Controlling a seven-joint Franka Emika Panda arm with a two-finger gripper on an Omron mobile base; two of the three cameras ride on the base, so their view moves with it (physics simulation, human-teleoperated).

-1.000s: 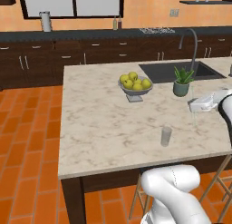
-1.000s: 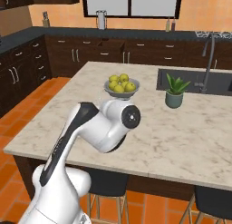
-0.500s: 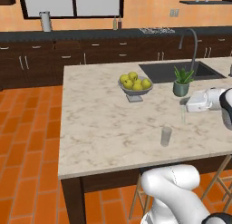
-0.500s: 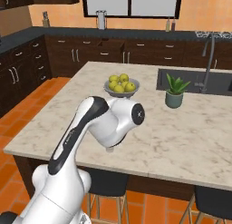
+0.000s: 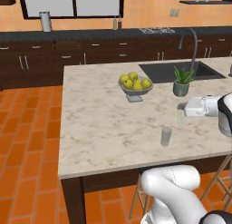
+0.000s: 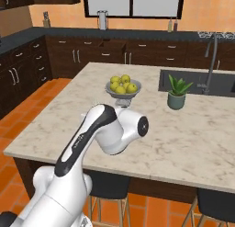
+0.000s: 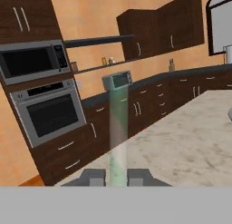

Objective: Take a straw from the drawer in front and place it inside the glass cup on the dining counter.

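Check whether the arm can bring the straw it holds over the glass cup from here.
Probably yes. The claw is shut on the straw, above the dining counter. The glass cup stands alone on open marble, with the fruit bowl and plant pot well behind it.

The counter (image 5: pixel 99 128) top is bare marble all round the glass cup (image 5: pixel 166 136), so a claw could pass to it from the left, front or above. Behind it and well apart stand the fruit bowl (image 5: pixel 134 85) and plant pot (image 5: pixel 181 88), before the sink (image 5: pixel 181 71) and tap (image 5: pixel 192 44).
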